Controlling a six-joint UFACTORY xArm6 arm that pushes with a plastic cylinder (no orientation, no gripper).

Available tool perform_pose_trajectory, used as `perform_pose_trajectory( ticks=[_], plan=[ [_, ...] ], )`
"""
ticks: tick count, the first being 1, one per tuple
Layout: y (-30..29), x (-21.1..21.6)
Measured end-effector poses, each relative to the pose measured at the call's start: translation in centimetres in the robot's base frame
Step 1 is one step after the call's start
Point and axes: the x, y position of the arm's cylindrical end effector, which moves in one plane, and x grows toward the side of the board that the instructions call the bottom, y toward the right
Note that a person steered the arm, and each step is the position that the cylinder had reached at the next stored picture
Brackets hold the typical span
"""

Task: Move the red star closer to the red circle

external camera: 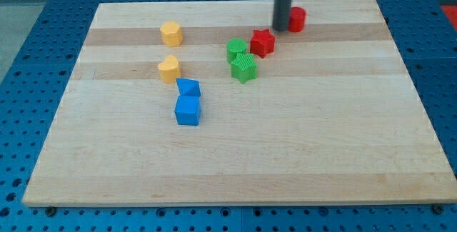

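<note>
Pale wooden board [285, 153] on blue pegboard table [21, 189]. On board: red star [262, 43], red circle [297, 19], two green blocks [240, 58] touching, two yellow blocks [170, 50] apart, two blue blocks [188, 102] touching.

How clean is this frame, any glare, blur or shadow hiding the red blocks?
Camera view: even light, no glare on the board, only short soft shadows under the blocks. The red star is sharp; the red circle is partly hidden behind the rod, and my tip sits between them. The rod looks slightly soft.
</note>
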Motion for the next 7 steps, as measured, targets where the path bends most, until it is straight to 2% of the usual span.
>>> perform_pose_trajectory(
  ticks=[2, 4, 5, 7],
  plan=[
    [7.7, -1.3],
    [9.3, -2.0],
    [5.8, -0.1],
    [-7.7, 0.5]
  ],
)
